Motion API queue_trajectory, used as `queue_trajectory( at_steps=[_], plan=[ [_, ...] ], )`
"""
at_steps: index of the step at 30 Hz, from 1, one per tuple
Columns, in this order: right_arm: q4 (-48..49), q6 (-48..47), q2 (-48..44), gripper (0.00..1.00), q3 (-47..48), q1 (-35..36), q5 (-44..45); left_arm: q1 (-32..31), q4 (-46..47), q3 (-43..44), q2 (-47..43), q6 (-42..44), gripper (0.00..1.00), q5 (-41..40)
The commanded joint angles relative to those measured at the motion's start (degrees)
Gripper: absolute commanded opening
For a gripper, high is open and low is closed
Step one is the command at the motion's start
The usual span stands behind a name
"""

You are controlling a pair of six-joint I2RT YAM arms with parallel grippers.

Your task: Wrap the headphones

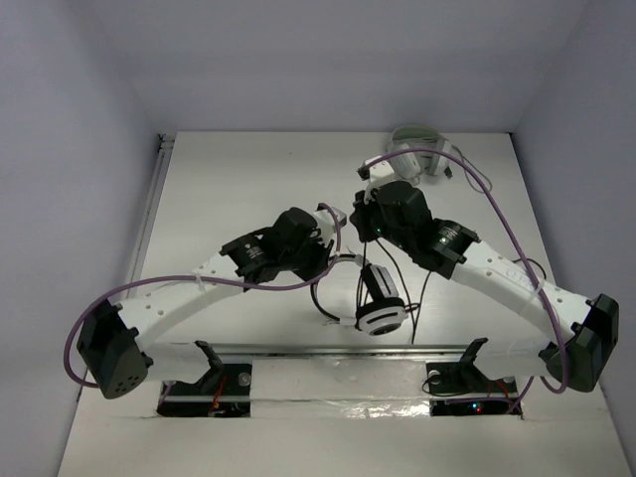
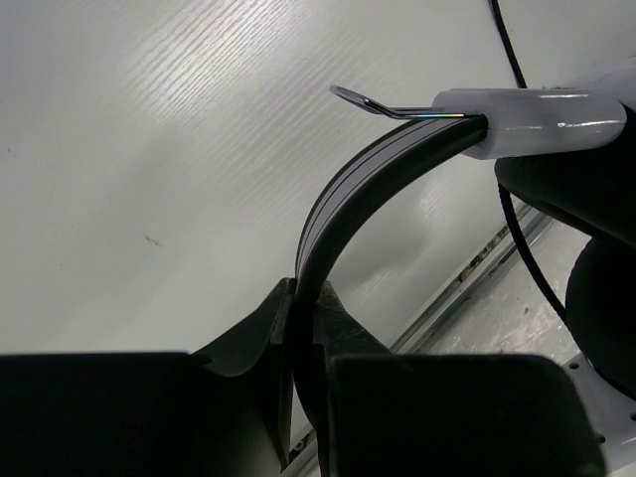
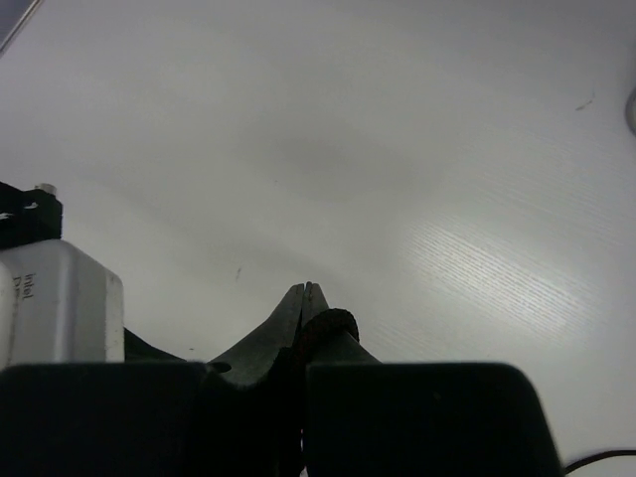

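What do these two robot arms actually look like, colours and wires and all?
The left arm and right arm are white segments between chunky black joints. A purple cable loops loosely along each. The left gripper and right gripper each have two tapered black fingers.

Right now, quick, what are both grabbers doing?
Left gripper: closed on the headphones band.
Right gripper: closed; whether it holds anything cannot be told.

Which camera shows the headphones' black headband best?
The left wrist view: the headband arcs up close, pinched in the left gripper. The top view shows it small, partly hidden; the right wrist view shows none.
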Motion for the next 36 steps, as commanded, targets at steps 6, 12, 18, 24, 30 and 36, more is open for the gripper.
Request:
queue_trajectory(
  at_steps=[6,12,18,24,30,36],
  plan=[
    [10.0,4.0,-4.6,0.00,-6.8,-5.8,-3.5,0.4,8.3,0.8,-9.1,2.2,0.00,16.3],
    [12.9,7.3,-10.6,0.00,-11.5,-10.1,-5.0,1.6,9.6,1.4,-12.2,1.6,0.00,17.4],
    [16.3,9.7,-15.4,0.00,-15.4,-11.1,-5.1,9.9,12.2,0.3,-13.9,0.0,0.00,24.2],
    [19.5,12.1,-14.2,0.01,-19.9,-11.1,-9.4,14.7,16.2,3.9,-15.2,-2.8,0.00,30.5],
    [17.1,12.7,-16.8,0.03,-19.8,-11.7,-8.1,17.4,7.4,10.1,-11.8,1.2,0.00,20.8],
    [8.0,12.0,-20.2,0.16,-15.1,-11.7,-4.2,17.4,1.7,12.3,-10.5,4.7,0.00,11.4]
  ],
)
